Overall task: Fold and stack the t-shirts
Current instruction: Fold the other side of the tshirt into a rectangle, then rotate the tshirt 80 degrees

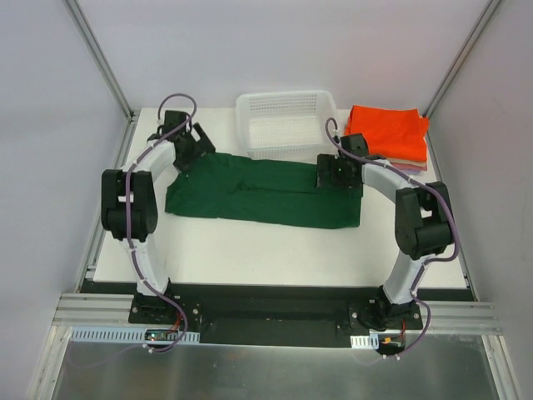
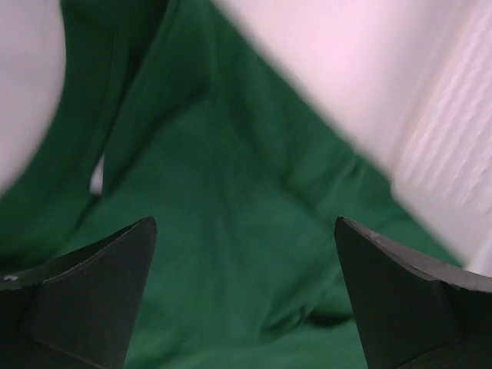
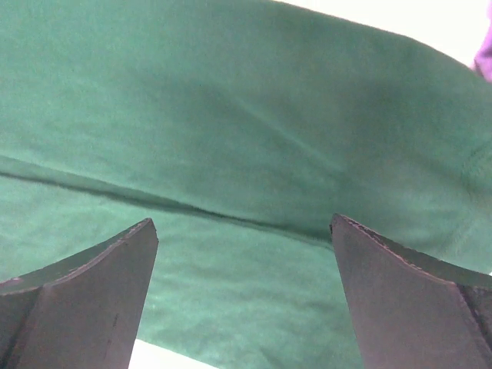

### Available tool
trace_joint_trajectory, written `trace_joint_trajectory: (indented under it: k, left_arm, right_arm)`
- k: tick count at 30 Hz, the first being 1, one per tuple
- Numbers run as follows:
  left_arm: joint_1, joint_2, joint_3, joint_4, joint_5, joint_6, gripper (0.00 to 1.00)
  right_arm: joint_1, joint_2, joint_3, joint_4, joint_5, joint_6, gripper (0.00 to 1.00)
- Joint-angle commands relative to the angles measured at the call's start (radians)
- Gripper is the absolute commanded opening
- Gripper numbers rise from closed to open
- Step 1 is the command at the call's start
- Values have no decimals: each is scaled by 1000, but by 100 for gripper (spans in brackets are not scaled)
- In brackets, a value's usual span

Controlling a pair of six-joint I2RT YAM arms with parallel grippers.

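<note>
A: What's the setting, seen from above?
B: A white bench (image 1: pixel 275 258) boxed in by plain grey walls (image 1: pixel 50 100). The dark green trousers lie flat across the middle of the frame as a long band running left to right.
A: And the arms?
B: The left fingers (image 1: pixel 196 154) sit over the trousers' upper left corner, and the right fingers (image 1: pixel 333 177) over their upper right end. Both pairs are spread wide and grip nothing.
A: Anything else up there?
B: A white mesh basket (image 1: pixel 287 123) at top centre, just beyond the trousers. In the upper right is a folded stack (image 1: pixel 408 162) with an orange t-shirt (image 1: pixel 385 129) on top and paler edges showing beneath it.
A: Left wrist view?
B: Blurry. The dark green trousers fill the centre and bottom, with white bench in both upper corners. The left fingers (image 2: pixel 92 300) stand far apart in the lower corners, with only cloth between them. The pale ribbed patch at the right edge is perhaps the basket.
A: Right wrist?
B: Green cloth (image 3: pixel 246 138) nearly everywhere, with a folded edge running from the left edge toward the centre. The right fingers (image 3: pixel 84 300) are wide in the lower corners, with nothing held. There is a sliver of bench at the bottom and a speck of purple (image 3: pixel 484 58) at the upper right edge.
</note>
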State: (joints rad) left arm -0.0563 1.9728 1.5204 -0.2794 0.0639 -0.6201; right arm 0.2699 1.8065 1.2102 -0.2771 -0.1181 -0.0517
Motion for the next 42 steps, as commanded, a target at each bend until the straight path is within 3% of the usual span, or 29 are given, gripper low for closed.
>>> trace_joint_trajectory:
  k: [1,5,10,15,17,19,23,25,28,31,35,42]
  left_arm:
    - [-43,-156,-247,-9,111,-95,99]
    - [-56,-141,-327,25,137,-99,99]
    - [28,-25,-255,-38,52,-81,99]
    - [134,128,-15,-148,-88,-59,99]
    - [179,226,148,-181,-66,-59,81]
    - [216,325,330,-246,42,-46,99]
    - [217,399,524,-290,69,-21,99]
    - [219,406,592,-293,117,-4,99]
    - [208,339,623,-291,178,29,99]
    - [164,197,555,-293,189,89,99]
    - [58,-113,229,-290,91,167,99]
    - [-373,-618,-429,-250,-137,82,99]
  right_arm:
    - [12,63,57,35,-41,-34,96]
    - [40,88,45,-4,-54,-24,96]
    - [123,15,-87,-31,-107,16,96]
    - [280,-65,-163,-63,-247,79,96]
    - [357,-61,-152,-68,-343,107,96]
    - [434,-36,-135,-41,-452,137,96]
    - [563,30,-31,-4,-636,129,96]
    - [575,27,20,-8,-605,119,96]
    - [568,-38,35,-13,-438,122,96]
    - [563,-145,-3,-2,-293,128,96]
    - [531,-281,-115,10,-151,182,96]
    - [353,-490,-369,30,-66,355,96]
